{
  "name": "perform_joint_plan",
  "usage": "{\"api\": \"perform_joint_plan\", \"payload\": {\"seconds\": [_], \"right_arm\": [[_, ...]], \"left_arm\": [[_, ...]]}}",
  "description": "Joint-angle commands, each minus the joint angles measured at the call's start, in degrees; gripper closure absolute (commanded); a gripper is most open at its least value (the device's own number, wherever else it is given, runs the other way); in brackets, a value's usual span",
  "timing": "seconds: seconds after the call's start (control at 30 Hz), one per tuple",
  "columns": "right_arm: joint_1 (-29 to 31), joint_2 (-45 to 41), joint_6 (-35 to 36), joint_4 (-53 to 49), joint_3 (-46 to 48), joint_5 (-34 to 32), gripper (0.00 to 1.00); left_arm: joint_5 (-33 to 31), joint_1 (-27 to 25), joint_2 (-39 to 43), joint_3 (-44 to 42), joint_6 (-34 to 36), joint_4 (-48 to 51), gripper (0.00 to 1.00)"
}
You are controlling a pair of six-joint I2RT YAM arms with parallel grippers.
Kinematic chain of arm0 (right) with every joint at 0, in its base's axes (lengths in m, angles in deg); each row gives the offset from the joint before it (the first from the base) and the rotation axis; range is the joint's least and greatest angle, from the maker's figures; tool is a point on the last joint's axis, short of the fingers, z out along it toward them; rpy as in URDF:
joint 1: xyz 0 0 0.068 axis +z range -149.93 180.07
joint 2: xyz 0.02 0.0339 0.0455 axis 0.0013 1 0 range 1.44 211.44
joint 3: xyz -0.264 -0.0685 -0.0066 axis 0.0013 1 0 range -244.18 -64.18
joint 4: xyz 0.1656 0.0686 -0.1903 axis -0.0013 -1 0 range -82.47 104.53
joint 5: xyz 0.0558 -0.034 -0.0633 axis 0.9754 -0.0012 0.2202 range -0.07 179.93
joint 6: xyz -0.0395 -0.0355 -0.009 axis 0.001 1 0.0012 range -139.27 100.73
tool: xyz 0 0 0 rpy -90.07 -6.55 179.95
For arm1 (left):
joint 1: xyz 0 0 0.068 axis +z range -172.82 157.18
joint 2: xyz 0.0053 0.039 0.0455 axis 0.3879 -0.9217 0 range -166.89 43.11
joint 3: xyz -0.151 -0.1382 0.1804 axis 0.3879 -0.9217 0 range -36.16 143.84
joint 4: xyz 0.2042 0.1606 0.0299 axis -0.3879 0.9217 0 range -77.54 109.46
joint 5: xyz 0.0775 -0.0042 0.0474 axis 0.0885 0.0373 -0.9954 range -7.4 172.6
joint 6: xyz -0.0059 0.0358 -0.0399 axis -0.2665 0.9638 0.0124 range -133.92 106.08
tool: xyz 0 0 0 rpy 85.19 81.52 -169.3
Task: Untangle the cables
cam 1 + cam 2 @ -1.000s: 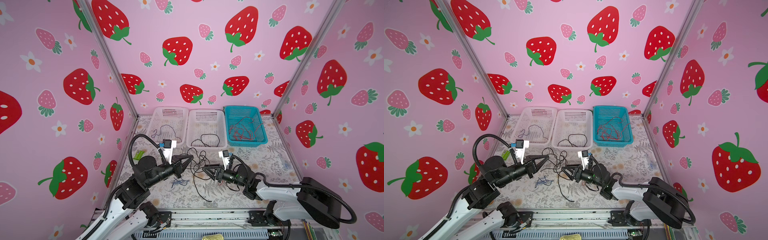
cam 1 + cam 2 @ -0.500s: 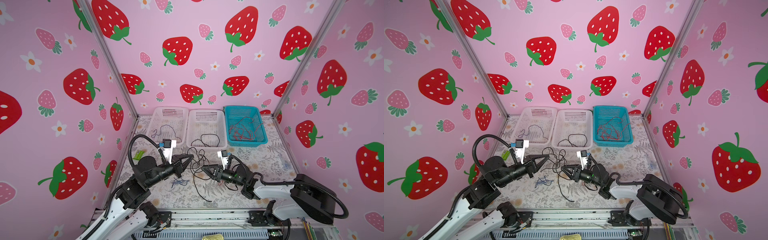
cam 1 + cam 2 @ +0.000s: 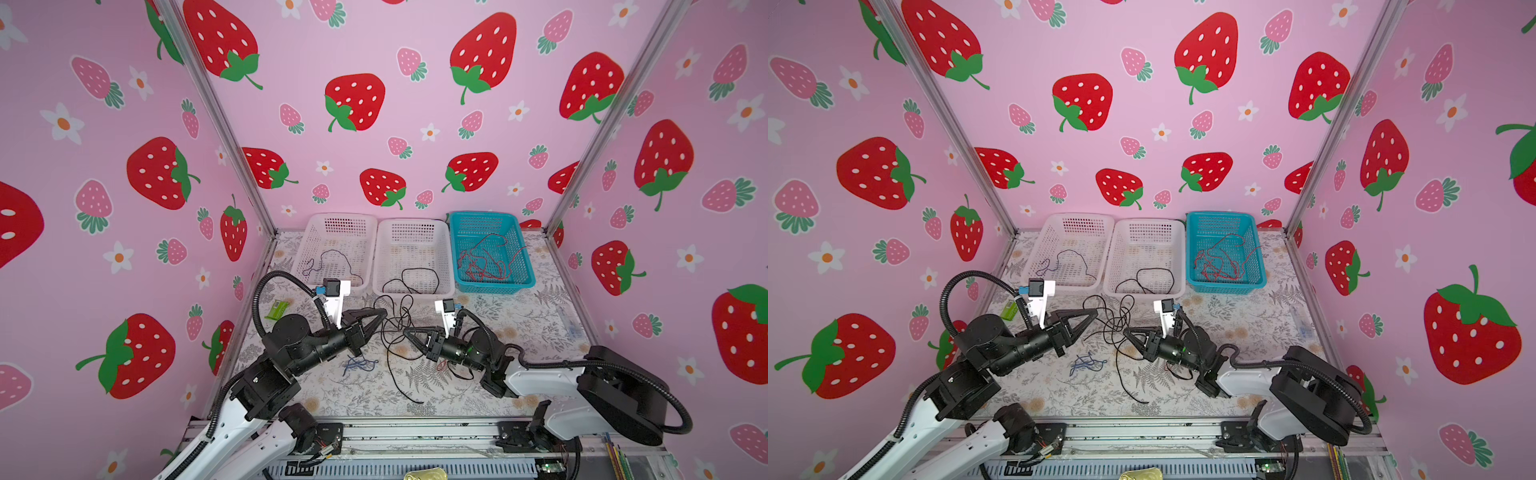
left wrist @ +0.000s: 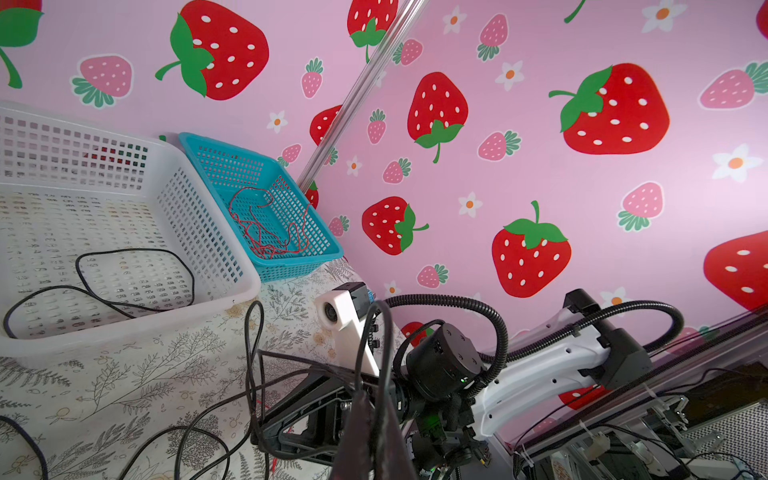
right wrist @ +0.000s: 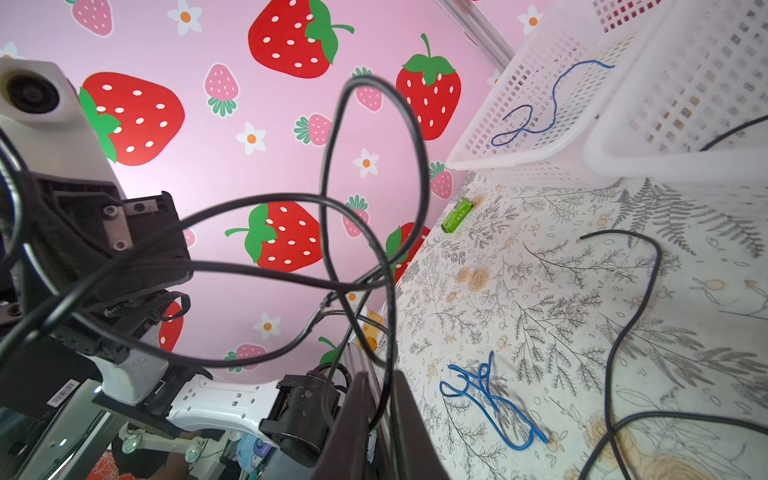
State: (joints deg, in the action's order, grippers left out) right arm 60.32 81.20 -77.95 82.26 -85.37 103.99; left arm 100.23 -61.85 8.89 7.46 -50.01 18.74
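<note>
Black cable (image 3: pixel 395 322), long axis front-to-back, tail frontward, in pinch of left fingers (image 4: pixel 361 436) and right fingers (image 5: pixel 353 428).

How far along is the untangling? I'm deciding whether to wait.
Partly done. Sorted: red cables in the blue basket, a blue cable in the left white basket, a black cable in the middle white basket. In hand: the left gripper and right gripper both pinch the black tangle. To do: that tangle, plus the blue bundle on the table.
</note>
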Motion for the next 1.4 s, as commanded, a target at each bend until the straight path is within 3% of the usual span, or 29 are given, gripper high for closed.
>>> {"api": "perform_joint_plan", "payload": {"seconds": [0.0,0.2,0.53,0.7,1.03,1.17,1.23,1.37], "right_arm": [[0.2,-2.0,0.4,0.2,0.6,-2.3,0.91],[0.2,-4.0,1.7,-3.5,2.0,-5.5,1.00],[-2.3,-6.8,-0.3,-21.8,5.7,-18.3,1.00],[-6.2,-7.6,-2.2,-25.6,8.5,-18.4,1.00],[-9.9,-10.6,1.4,-34.7,8.2,-21.0,1.00],[-11.7,-9.6,1.7,-35.3,8.2,-18.8,1.00],[-11.9,-8.9,3.4,-35.0,7.7,-16.9,1.00],[-11.9,-8.8,6.4,-34.1,6.2,-13.4,0.83]], "left_arm": [[0.6,-0.3,0.4,-0.3,-0.4,-1.9,1.00],[-1.6,-0.3,1.2,1.7,2.4,2.2,1.00],[-8.9,-0.3,2.0,9.3,10.2,12.1,1.00],[-13.2,-0.3,2.5,12.8,13.7,15.9,1.00],[-21.7,-0.3,4.2,21.6,21.8,21.0,1.00],[-26.5,-0.3,4.9,23.5,23.7,22.0,1.00],[-26.0,-0.3,5.1,23.0,23.4,21.3,1.00],[-21.8,-0.3,4.0,21.6,21.4,20.3,1.00]]}}
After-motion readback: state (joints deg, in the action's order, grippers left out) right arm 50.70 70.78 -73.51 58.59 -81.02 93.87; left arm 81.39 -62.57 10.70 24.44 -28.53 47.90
